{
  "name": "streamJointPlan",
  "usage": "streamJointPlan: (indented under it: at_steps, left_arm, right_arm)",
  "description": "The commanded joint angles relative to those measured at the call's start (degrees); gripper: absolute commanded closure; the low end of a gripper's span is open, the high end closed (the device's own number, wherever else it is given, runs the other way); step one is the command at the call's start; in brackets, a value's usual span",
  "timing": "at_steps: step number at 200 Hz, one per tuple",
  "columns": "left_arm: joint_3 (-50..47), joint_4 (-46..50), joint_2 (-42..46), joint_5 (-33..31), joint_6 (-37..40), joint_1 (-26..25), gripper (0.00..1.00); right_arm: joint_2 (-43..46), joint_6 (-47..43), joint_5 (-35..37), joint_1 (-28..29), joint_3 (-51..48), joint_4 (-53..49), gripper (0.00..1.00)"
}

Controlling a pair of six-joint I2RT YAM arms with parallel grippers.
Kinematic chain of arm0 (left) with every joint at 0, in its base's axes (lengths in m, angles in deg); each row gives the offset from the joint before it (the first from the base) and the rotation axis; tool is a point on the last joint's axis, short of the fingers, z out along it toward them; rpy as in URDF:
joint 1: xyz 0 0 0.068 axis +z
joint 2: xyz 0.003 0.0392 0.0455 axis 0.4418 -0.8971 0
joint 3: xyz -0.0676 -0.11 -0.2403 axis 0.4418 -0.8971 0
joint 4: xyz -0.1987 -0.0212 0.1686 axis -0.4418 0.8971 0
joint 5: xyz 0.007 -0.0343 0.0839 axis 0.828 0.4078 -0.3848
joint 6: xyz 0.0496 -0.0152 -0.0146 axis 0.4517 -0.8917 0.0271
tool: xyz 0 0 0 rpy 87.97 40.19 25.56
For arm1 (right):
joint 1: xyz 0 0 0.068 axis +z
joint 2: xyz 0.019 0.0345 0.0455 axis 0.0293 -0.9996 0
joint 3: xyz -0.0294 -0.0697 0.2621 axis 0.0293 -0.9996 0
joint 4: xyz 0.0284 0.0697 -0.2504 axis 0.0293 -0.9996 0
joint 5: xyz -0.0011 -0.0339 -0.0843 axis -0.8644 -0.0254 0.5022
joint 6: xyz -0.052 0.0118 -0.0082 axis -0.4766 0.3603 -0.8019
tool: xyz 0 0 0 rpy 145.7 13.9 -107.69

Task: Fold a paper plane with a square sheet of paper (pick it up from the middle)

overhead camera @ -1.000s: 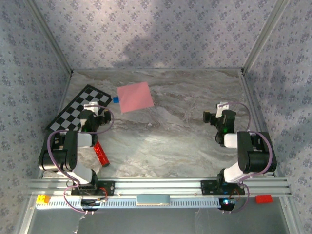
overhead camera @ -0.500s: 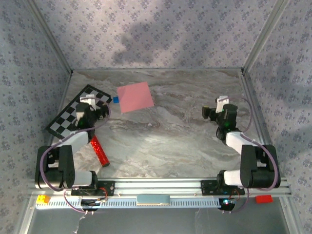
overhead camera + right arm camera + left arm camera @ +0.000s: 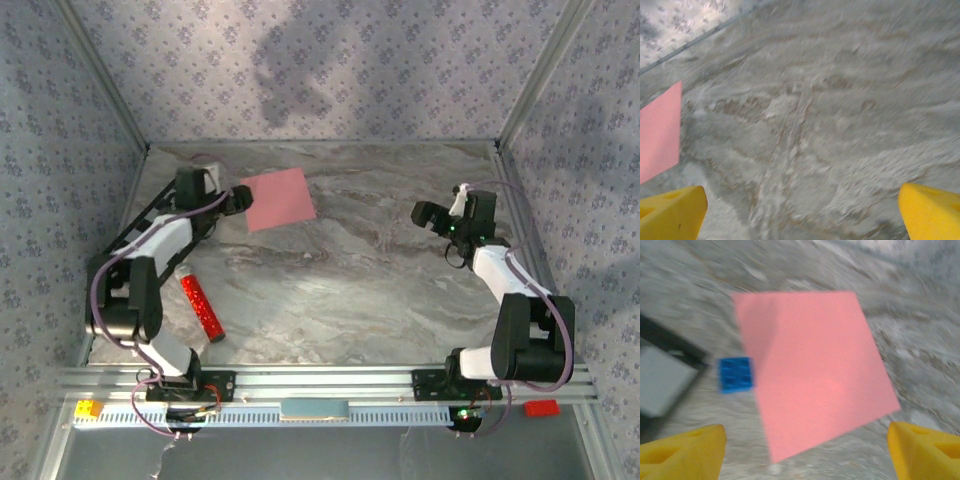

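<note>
The square sheet of paper [image 3: 279, 198] is plain salmon pink and lies flat on the marble table at the back left. My left gripper [image 3: 237, 200] hovers at its left edge, over the spot where a tiny blue cube [image 3: 736, 374] sits. In the left wrist view the sheet [image 3: 812, 370] spreads ahead of the open left gripper [image 3: 805, 457], whose yellow fingertips [image 3: 682, 450] hold nothing. My right gripper [image 3: 425, 213] hangs open over bare table at the right, pointing left. In its wrist view, the right gripper [image 3: 800, 215] frames marble, with a corner of the sheet [image 3: 660, 132] at the far left.
A black-and-white checkerboard [image 3: 662, 372] lies left of the sheet, largely under my left arm. A red glittery bar [image 3: 201, 306] rests on the table at the near left. Patterned walls and metal posts [image 3: 525, 85] enclose the table [image 3: 350, 280].
Both arms have stretched away from their bases. The left gripper has moved off the checkerboard toward the back right, up to the sheet's left edge. The right gripper has moved farther back.
</note>
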Motion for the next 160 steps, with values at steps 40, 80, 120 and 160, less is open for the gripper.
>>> streamJointPlan:
  at_steps: [40,80,120,160]
  left_arm:
    - [20.2,17.7,-15.5,-6.8,-4.2,-9.8,0.20]
    - [28.2,21.0,-22.8,-8.3,-8.5,-10.9,0.20]
    - [36.8,26.3,-29.7,-8.5,-10.4,-11.5,0.20]
    - [43.6,30.9,-35.1,-8.3,-9.9,-12.5,0.20]
  right_arm:
    - [-0.5,6.3,-4.9,6.0,1.7,-4.5,0.00]
    - [0.3,7.5,-4.4,10.5,1.4,-4.2,0.01]
    - [0.5,8.2,-2.9,14.4,1.7,-4.4,0.00]
    - [0.1,9.4,-1.3,17.2,2.1,-4.9,0.00]
